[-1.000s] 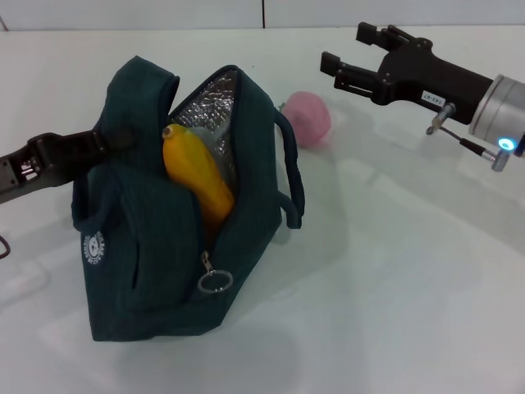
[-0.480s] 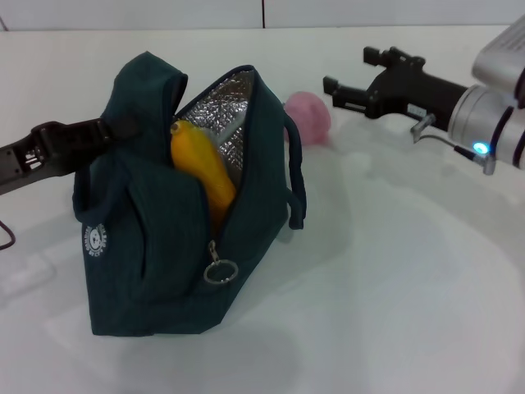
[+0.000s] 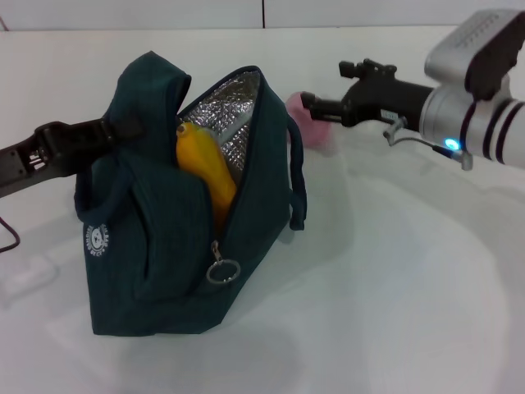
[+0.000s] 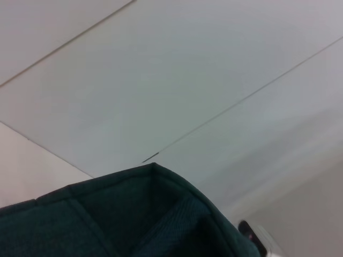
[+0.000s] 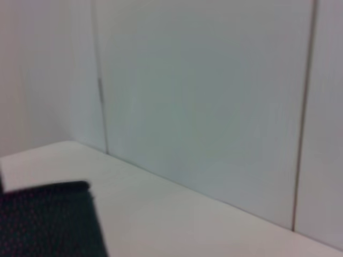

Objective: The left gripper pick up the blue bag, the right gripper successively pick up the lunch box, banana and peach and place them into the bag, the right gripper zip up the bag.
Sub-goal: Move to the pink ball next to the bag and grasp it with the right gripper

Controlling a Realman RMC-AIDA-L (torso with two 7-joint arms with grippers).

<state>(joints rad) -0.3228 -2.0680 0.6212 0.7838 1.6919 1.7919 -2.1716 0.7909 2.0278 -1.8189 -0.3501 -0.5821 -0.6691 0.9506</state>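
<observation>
The blue bag (image 3: 164, 246) stands open on the white table, showing its silver lining (image 3: 225, 115). A yellow banana (image 3: 205, 168) sticks up out of the opening. My left gripper (image 3: 119, 129) is shut on the bag's upper left edge, and the bag's fabric (image 4: 107, 225) fills the low part of the left wrist view. The pink peach (image 3: 320, 133) lies on the table just behind the bag's right side. My right gripper (image 3: 328, 86) is open and hovers right at the peach, one finger crossing its top. The lunch box is hidden.
A metal zipper ring (image 3: 221, 271) hangs at the bag's front end, and a carry strap (image 3: 295, 176) droops on its right side. White table (image 3: 394, 287) spreads to the right and front. The right wrist view shows wall panels and a dark edge (image 5: 48, 219).
My right gripper has moved left and down from the far right until it reaches the peach. The bag has tilted slightly upright in the left gripper's hold.
</observation>
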